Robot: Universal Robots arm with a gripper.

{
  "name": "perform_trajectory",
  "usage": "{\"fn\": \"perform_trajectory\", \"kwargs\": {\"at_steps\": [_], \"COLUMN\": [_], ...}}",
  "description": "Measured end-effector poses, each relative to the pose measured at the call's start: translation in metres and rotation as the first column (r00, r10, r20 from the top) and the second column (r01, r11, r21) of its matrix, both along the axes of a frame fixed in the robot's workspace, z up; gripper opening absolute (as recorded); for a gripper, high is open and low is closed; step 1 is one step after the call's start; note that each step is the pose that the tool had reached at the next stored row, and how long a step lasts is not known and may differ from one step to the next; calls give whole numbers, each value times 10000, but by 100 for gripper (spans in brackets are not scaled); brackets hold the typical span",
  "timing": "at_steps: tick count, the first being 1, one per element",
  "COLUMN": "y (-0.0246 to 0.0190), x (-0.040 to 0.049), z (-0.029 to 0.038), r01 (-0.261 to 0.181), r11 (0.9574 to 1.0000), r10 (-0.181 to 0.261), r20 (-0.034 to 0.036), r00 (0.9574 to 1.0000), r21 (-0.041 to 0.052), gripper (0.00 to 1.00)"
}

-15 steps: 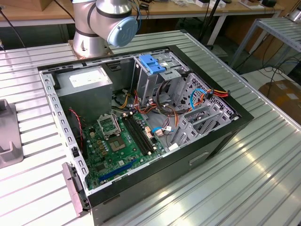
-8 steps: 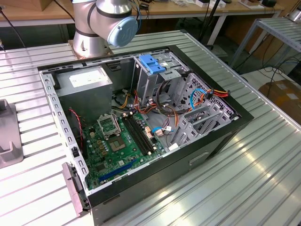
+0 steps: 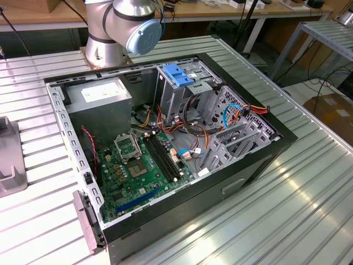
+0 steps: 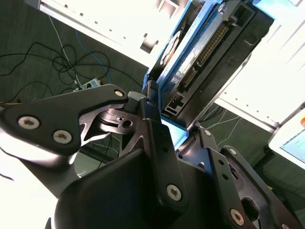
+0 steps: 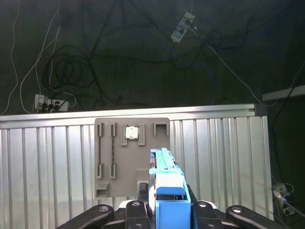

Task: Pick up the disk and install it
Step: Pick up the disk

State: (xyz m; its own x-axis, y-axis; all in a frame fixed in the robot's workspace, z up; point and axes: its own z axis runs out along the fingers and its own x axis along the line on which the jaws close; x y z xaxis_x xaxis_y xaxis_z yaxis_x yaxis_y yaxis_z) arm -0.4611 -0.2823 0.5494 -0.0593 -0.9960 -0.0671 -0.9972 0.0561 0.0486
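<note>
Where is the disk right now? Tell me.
In the first wrist view, the disk sits clamped in the tool, edge-on, in front of the grey fixture plate on the ribbed metal table.

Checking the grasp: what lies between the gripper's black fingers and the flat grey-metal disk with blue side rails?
Nothing shows there: in both wrist views the gripper is shut directly on the disk.
</note>
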Motion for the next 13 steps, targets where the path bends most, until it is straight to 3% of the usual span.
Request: {"fn": "perform_trajectory", "kwargs": {"at_steps": [13], "y": [-8], "x": [55], "z": [-1], "r01": [0], "r11": [10000], "r10": [0], "r20": [1], "r00": [10000], "r21": [0], "gripper": [37]}}
